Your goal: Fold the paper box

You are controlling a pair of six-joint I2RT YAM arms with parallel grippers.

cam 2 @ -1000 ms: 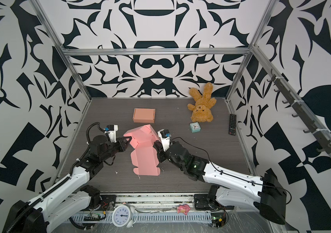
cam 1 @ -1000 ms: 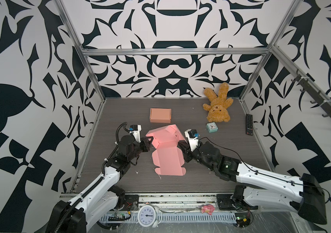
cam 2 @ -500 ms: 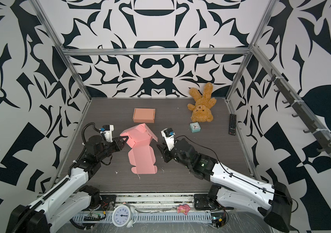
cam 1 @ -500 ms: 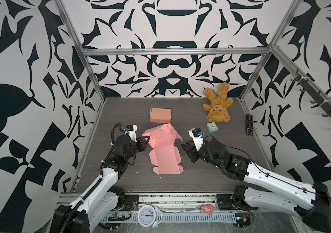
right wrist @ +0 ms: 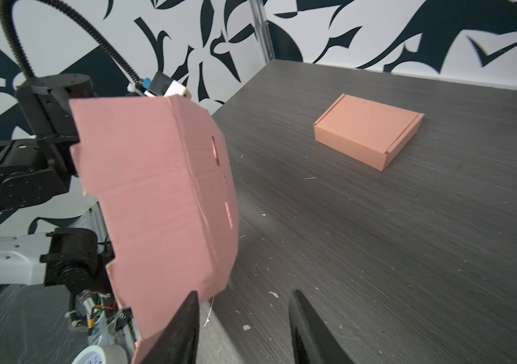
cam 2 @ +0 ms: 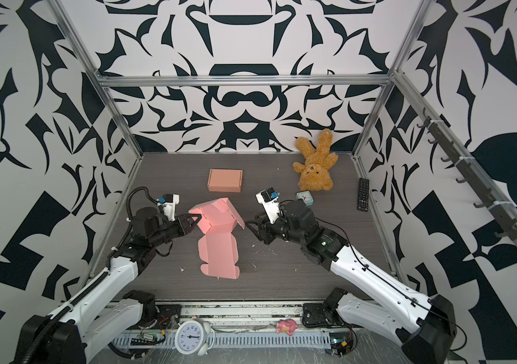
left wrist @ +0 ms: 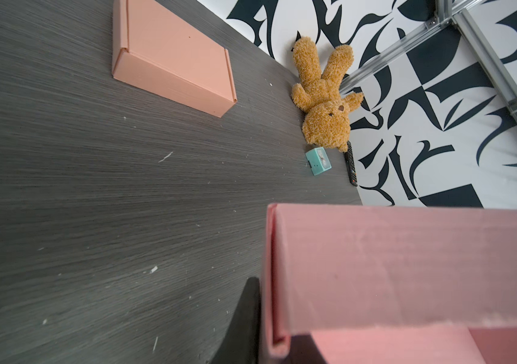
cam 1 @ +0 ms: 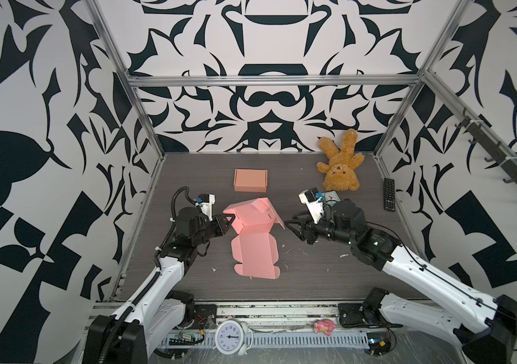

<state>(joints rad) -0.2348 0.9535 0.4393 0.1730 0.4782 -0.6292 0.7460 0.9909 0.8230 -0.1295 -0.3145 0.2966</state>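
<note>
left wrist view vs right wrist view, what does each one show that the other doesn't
Only the left wrist view: the teddy bear, the small teal clock and the remote.
Only the right wrist view: the left arm behind the pink paper box, and the right gripper, open with nothing between its jaws.
Both: the pink paper box, partly raised, the folded orange box and the table.

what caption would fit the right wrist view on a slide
Open right gripper faces the half-folded pink box; a closed orange box sits beyond.
</note>
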